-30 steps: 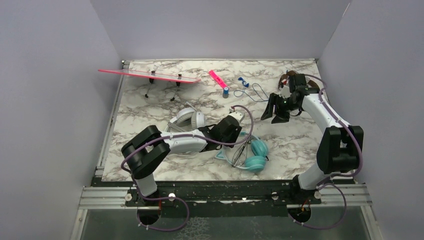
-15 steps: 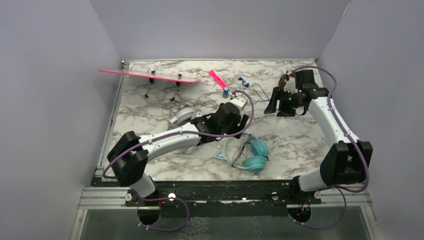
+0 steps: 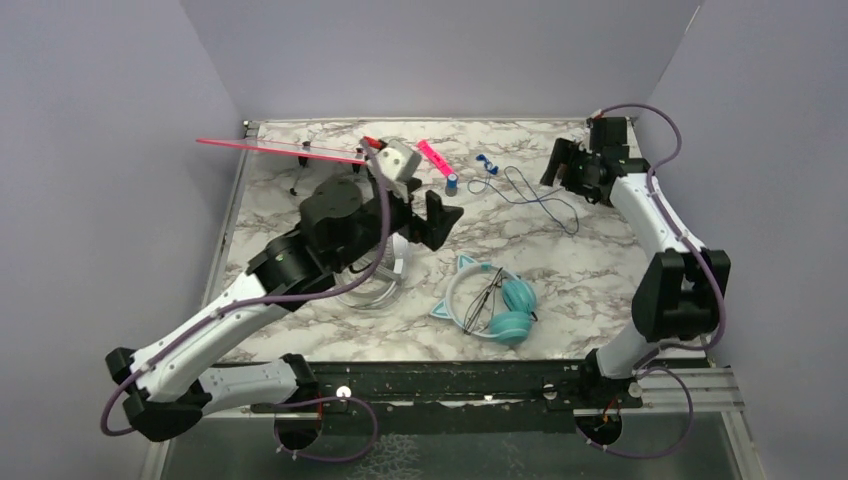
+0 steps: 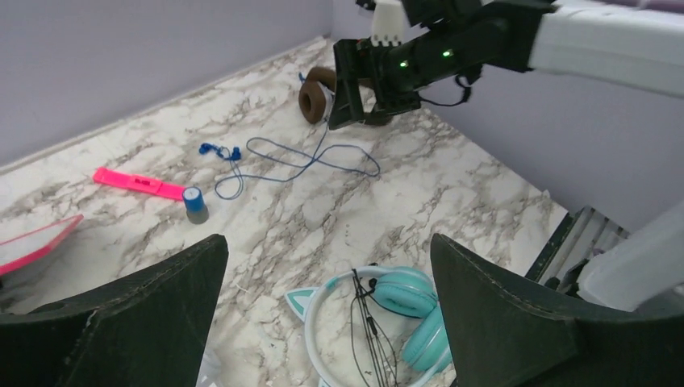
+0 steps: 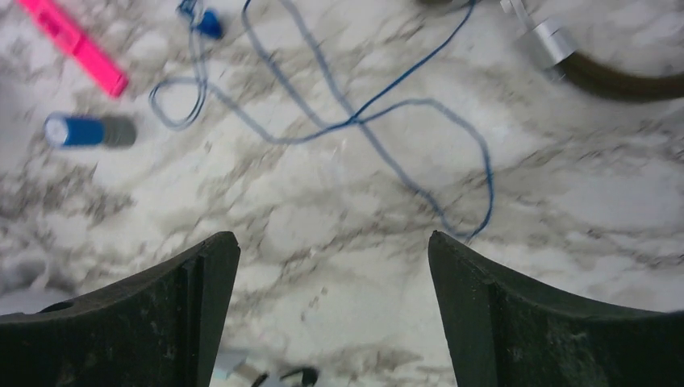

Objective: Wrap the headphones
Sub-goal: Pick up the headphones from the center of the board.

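Note:
The teal cat-ear headphones [image 3: 490,305] lie near the table's front middle with their dark cord bunched across the band; they also show in the left wrist view [image 4: 379,310]. The white-grey headphones [image 3: 398,256] are mostly hidden under my left arm. The brown headphones [image 4: 314,93] lie at the back right corner, and their band shows in the right wrist view [image 5: 621,82]. My left gripper [image 3: 418,222] is open and empty, raised high above the table [image 4: 327,314]. My right gripper [image 3: 562,166] is open and empty beside the brown set [image 5: 331,314].
A loose blue cord [image 3: 530,190] with blue earbuds [image 3: 487,162] lies left of the right gripper. A pink marker [image 3: 433,156] and a small blue cylinder [image 3: 452,182] sit at the back middle. A pink board on a stand [image 3: 300,152] is at the back left.
My left arm has risen and swung back-left, away from the teal headphones. My right gripper has moved toward the back right corner, over the blue cord.

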Controlling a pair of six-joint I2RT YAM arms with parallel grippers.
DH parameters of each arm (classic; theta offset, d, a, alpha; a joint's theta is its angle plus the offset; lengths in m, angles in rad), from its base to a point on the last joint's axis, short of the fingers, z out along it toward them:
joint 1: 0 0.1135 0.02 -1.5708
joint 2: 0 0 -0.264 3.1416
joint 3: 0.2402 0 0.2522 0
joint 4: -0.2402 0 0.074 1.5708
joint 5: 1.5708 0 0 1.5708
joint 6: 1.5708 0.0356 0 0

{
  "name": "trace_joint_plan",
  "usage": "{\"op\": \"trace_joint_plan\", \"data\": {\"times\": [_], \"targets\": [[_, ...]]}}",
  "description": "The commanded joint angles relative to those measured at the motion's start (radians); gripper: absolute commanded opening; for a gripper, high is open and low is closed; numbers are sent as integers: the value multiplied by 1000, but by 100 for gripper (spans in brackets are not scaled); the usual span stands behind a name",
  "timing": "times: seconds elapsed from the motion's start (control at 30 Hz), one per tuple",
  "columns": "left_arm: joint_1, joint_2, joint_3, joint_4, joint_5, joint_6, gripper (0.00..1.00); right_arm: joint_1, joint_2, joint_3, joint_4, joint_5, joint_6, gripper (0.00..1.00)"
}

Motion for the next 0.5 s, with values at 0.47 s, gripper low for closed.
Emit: {"op": "trace_joint_plan", "data": {"times": [0.47], "targets": [[2,-224,-168,-65,-50,46,96,-314,449,304,266,281,326,90]]}}
